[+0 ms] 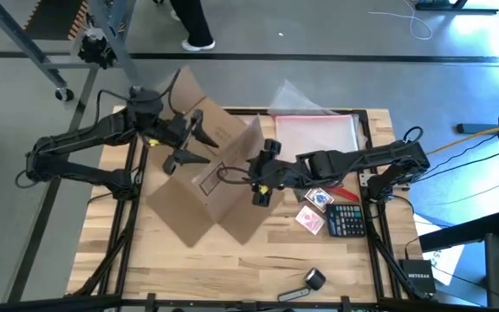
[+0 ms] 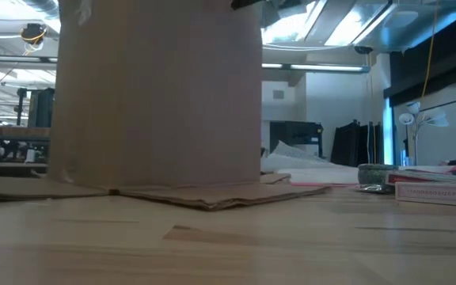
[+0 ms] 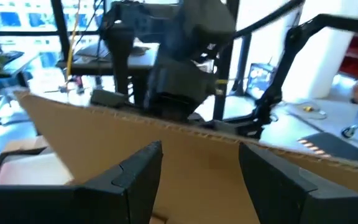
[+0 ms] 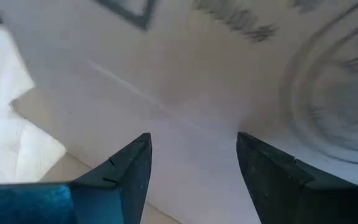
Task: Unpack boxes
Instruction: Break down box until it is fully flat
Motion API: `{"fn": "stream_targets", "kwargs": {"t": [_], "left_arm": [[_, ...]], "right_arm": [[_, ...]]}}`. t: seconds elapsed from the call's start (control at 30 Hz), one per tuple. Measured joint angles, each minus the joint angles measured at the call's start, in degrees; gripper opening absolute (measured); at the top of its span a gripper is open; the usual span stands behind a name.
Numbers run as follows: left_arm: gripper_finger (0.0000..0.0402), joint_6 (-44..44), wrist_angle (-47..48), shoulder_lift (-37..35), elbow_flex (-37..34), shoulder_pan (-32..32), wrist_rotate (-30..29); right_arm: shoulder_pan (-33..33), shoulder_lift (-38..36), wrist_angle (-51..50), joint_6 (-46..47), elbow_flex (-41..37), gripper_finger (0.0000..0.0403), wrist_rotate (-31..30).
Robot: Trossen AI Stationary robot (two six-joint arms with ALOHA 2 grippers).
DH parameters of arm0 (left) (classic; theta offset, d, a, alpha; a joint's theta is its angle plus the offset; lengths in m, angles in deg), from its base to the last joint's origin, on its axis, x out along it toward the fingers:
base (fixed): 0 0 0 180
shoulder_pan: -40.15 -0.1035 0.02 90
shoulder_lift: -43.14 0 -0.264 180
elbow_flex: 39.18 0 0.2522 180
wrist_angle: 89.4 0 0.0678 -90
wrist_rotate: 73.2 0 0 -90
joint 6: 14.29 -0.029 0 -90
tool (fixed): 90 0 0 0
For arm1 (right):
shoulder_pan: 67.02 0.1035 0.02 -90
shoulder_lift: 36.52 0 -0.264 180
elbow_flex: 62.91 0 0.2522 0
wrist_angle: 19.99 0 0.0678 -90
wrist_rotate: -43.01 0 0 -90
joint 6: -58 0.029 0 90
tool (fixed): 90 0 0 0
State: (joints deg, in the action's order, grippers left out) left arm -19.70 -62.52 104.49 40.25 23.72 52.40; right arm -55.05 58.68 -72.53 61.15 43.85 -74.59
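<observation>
Over the opened cardboard box (image 1: 206,186), the left pincer (image 1: 189,143) and right pincer (image 1: 262,178) reach inward, both gaping empty.

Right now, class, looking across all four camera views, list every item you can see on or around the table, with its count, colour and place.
cardboard box: one, brown, flaps spread, table centre-left
clear plastic pouch: one, pink-red edge, far side of the table, right of the box
calculator: one, black, right side of the table
card packs: two, red and blue patterned, beside the calculator
tape roll: one, dark, near edge
table: one, pale wood
person: one, dark trousers, floor beyond the table
left gripper: jaws open, over the box's far flap
right gripper: jaws apart, at the box's upright wall
</observation>
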Motion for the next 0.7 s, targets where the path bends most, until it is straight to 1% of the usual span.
{"fn": "stream_targets", "kwargs": {"t": [0.07, 0.2, 0.3, 0.4, 0.47, 0.6, 0.7], "left_arm": [[0.0209, 0.52, -0.78, 0.00, 0.00, 1.37, -0.02], [0.0209, 1.28, -2.71, 0.35, 0.00, 3.81, -0.98], [0.0209, 1.77, -4.19, 1.36, 0.02, 6.17, -2.29], [0.0209, 1.39, -5.72, 2.78, 0.03, 8.17, -3.96], [0.0209, 0.64, -5.96, 3.57, 0.07, 8.98, -4.98], [0.0209, 0.88, -7.54, 5.40, 0.04, 10.08, -6.23], [0.0209, 0.80, -8.95, 6.47, 0.02, 10.93, -6.41]], "right_arm": [[1.01, -0.30, -3.51, -0.44, 3.05, 0.0225, -1.14], [3.53, -0.44, -13.54, -0.59, 11.70, 0.0225, -1.81], [4.58, -0.44, -16.54, -1.14, 18.00, 0.0225, -3.42], [4.52, -0.45, -15.79, -4.26, 24.00, 0.0225, -5.45], [3.58, -0.58, -12.51, -5.95, 26.44, 0.0225, -5.56], [-0.35, -0.51, -6.39, -8.13, 27.23, 0.0225, -5.29], [-3.95, 0.35, -5.20, -8.14, 27.18, 0.0225, -3.64]]}}
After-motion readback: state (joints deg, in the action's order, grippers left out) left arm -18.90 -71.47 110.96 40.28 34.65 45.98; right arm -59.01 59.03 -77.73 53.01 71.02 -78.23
